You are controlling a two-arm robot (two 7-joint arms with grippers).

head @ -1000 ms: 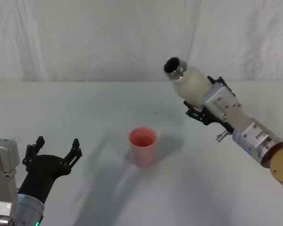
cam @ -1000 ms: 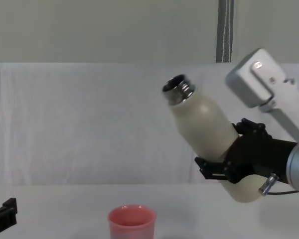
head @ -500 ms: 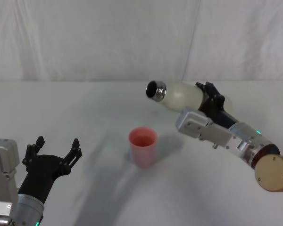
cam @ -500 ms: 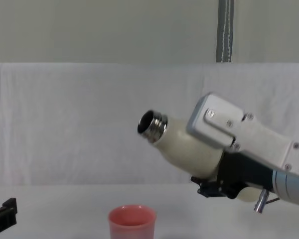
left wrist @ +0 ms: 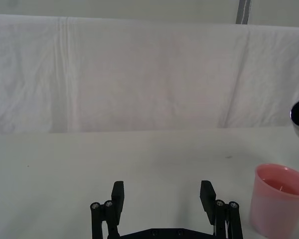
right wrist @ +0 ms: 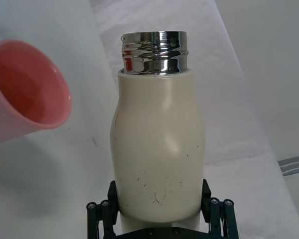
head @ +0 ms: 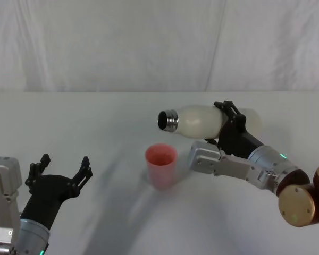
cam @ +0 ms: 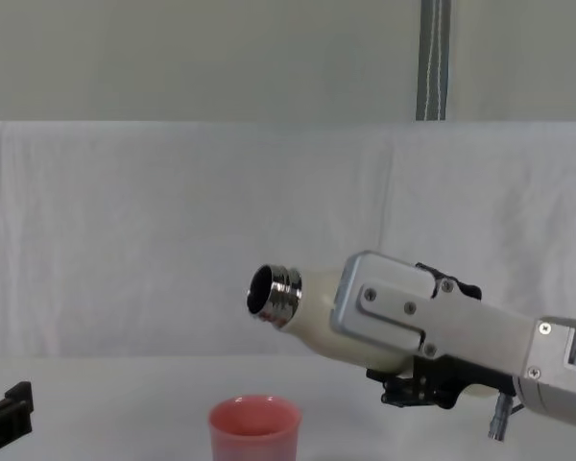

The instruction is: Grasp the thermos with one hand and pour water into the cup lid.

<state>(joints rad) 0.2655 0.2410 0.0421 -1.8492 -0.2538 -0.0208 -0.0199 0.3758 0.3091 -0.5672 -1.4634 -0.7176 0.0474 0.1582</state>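
R gripper [head: 227, 123] clamps thermos [head: 202, 119] near-horizontal mid-frame, above cup lid [head: 161, 164]; L gripper [head: 61, 171] spread wide, lower left.

no readable text, labels or numbers, as far as visible

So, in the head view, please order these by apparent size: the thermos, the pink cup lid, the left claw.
1. Thermos, held by the right claw.
2. Left claw, though it looks bigger because it is nearer the camera.
3. Cup lid.
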